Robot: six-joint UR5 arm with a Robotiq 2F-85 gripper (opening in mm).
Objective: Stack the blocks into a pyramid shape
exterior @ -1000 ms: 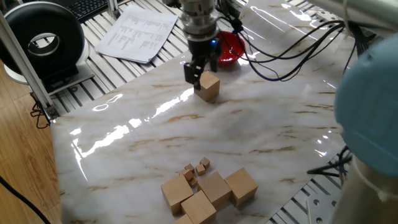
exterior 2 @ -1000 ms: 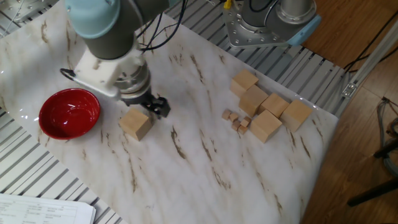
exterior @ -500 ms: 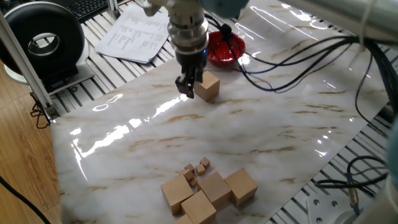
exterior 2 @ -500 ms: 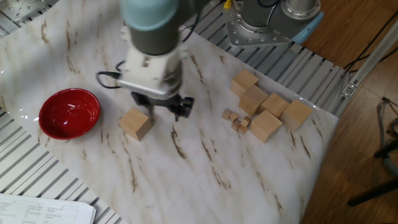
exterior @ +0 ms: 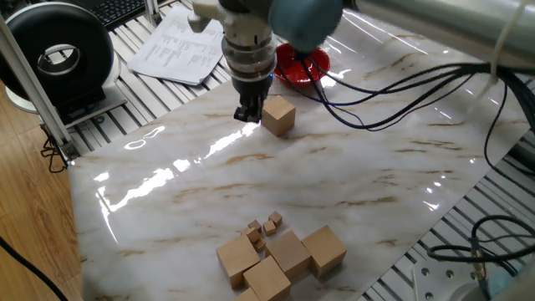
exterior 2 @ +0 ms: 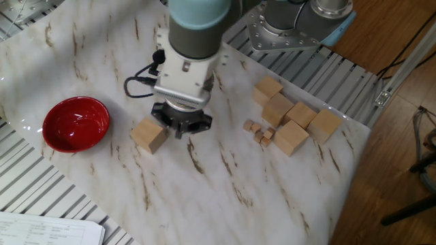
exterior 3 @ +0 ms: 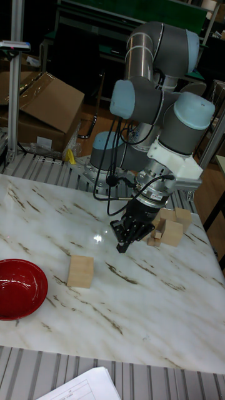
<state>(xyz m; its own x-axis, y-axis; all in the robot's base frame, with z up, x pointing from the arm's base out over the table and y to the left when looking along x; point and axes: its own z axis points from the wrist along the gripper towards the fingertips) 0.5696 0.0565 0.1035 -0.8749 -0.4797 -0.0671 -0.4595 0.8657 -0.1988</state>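
Hovering just beside a lone block [exterior: 278, 114], the gripper [exterior: 248, 110] carries nothing, and its fingers are closed.

Only the tall fixed view gives a side look at the gripper [exterior 3: 125, 236], hanging above the marble table [exterior 3: 162, 300] with the lone block [exterior 3: 81, 271] apart from it, lower and toward the red bowl [exterior 3: 20, 288]; the other fixed view hides the fingers under the wrist. One fixed view counts five large blocks [exterior: 284, 254] clustered well away from the gripper, near the table's edge, with about four tiny cubes [exterior: 262, 229] beside them, so six large blocks in all, none stacked. One bowl sits beyond the lone block.
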